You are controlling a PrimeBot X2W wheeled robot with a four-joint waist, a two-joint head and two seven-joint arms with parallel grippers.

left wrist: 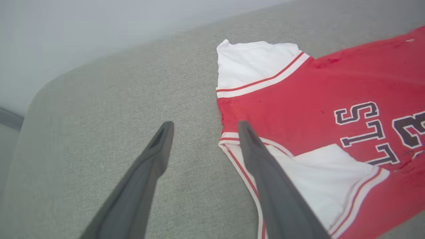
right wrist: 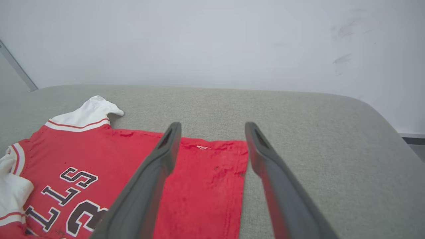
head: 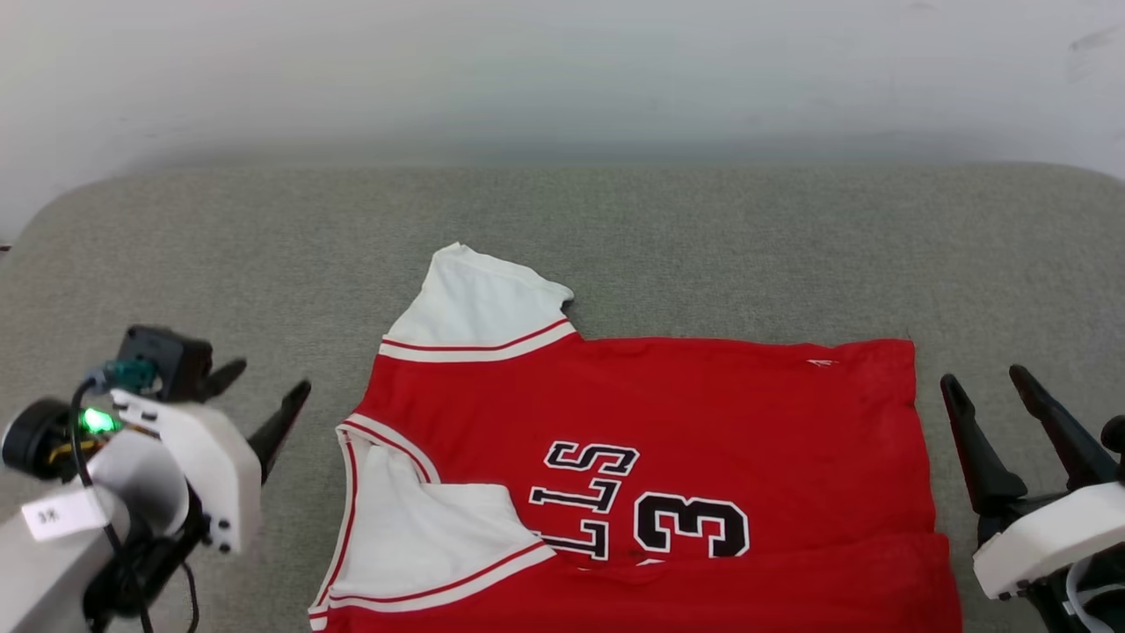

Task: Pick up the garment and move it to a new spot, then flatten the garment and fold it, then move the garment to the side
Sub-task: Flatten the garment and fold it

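On the garment's (head: 703, 404) red front, black white-outlined letters (head: 582, 492) lie sideways and read S, L, L, with the lowest L cut off by a red fold. Just beside them is a big number 3 (head: 692, 525). The white tag (head: 60, 515) on the left forearm (head: 35, 576) has print too small to read

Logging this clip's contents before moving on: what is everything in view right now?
garment: one, red with white sleeves, black letters and a 3, lying on the surface between the two tools, near sleeve folded onto the front
surface: one, grey fabric, under the garment
wall: one, white, behind the surface
left tool: one, dark fingers, open and holding nothing, at the garment's collar end
right tool: one, dark fingers, open and holding nothing, at the hem end
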